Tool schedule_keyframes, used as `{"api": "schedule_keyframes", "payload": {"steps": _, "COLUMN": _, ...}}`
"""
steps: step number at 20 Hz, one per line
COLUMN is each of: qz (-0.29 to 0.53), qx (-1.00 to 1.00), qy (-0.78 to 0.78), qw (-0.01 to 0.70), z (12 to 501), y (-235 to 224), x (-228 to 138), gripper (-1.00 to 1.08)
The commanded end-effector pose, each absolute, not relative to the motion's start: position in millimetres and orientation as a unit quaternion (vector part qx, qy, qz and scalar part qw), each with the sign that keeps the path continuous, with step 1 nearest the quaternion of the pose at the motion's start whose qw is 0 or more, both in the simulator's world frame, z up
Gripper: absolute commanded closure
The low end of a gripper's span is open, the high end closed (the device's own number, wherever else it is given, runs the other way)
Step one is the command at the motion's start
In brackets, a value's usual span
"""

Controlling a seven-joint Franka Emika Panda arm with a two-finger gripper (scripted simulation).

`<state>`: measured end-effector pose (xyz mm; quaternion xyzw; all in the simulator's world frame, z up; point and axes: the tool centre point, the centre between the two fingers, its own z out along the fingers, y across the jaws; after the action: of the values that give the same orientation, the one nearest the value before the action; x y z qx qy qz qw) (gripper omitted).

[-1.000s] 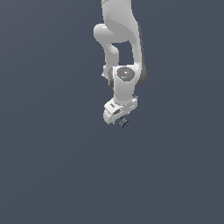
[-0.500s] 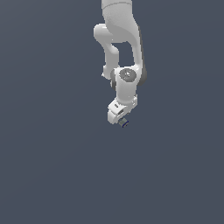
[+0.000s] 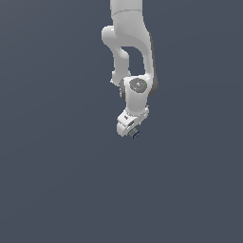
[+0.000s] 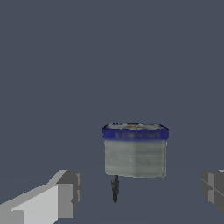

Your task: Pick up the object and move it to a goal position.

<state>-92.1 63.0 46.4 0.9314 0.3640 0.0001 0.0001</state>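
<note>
Lower than a second before, the white jointed robot arm (image 3: 130, 61) had dropped its wrist toward the plain slate-grey floor (image 3: 52, 180); its white two-fingered gripper (image 4: 135, 194) stood spread, grasping nothing; the small pale grey-green object with a navy-blue rim (image 4: 135, 149) sat upright between the fingers (image 4: 65, 192), touching neither; nothing blocked it.

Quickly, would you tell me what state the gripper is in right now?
Gripper: open, holding nothing; the object sits between the spread fingers, untouched.

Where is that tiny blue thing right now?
In the exterior view the object sits near the centre, just beneath the tool; the wrist view shows it between the open fingers.
</note>
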Motion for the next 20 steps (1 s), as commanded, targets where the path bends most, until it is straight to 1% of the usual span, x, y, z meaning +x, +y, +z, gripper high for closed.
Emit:
{"api": "schedule_keyframes", "payload": {"steps": 1, "qz": 0.000, "qx": 0.931, "qy": 0.365, "qw": 0.000, "z": 34, "y": 63, "x": -93, "gripper": -0.92}}
{"api": "schedule_keyframes", "payload": {"steps": 5, "qz": 0.000, "qx": 0.931, "qy": 0.365, "qw": 0.000, "z": 19, "y": 63, "x": -93, "gripper": -0.92}}
{"api": "schedule_keyframes", "payload": {"steps": 10, "qz": 0.000, "qx": 0.931, "qy": 0.366, "qw": 0.000, "z": 12, "y": 63, "x": -93, "gripper": -0.92}}
{"api": "schedule_keyframes", "payload": {"steps": 11, "qz": 0.000, "qx": 0.931, "qy": 0.366, "qw": 0.000, "z": 12, "y": 63, "x": -93, "gripper": 1.08}}
{"api": "schedule_keyframes", "payload": {"steps": 20, "qz": 0.000, "qx": 0.931, "qy": 0.366, "qw": 0.000, "z": 12, "y": 63, "x": -93, "gripper": 1.08}}
